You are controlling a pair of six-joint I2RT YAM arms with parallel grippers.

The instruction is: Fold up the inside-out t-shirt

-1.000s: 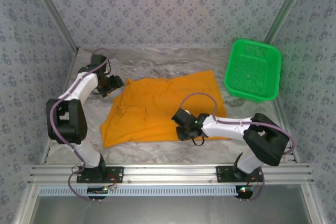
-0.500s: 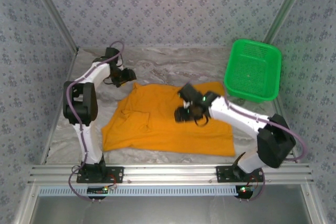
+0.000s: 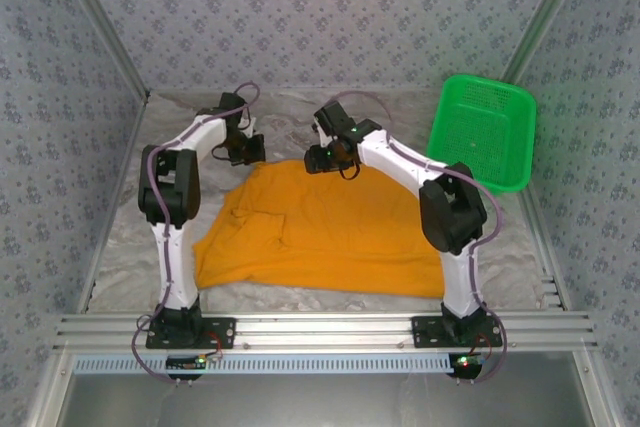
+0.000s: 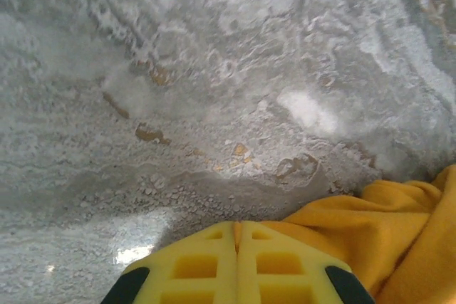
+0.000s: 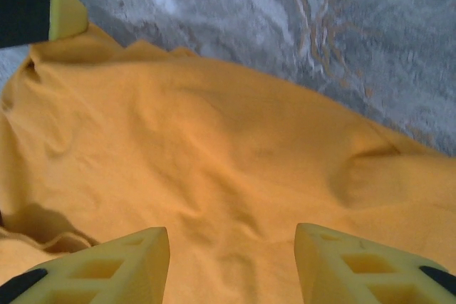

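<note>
The inside-out t-shirt (image 3: 320,232) is a plain orange-yellow cloth, spread wrinkly over the middle of the table. My left gripper (image 3: 248,150) sits at its far left corner. In the left wrist view that gripper (image 4: 237,227) has its jaws pressed together with a sliver of orange cloth (image 4: 399,233) between the tips. My right gripper (image 3: 322,159) hovers over the shirt's far edge. Its jaws (image 5: 231,236) stand apart above the wrinkled cloth (image 5: 214,140) with nothing between them. The left gripper's finger (image 5: 64,8) shows at the shirt's corner in the right wrist view.
A green plastic mesh basket (image 3: 482,132) stands at the far right of the marbled table (image 3: 120,237). Patterned walls close in the back and sides. A metal rail (image 3: 320,327) runs along the near edge by the arm bases.
Both arms have swung toward the far edge of the shirt. The left gripper has gone from open to shut at the far left corner. The right gripper has opened wider.
</note>
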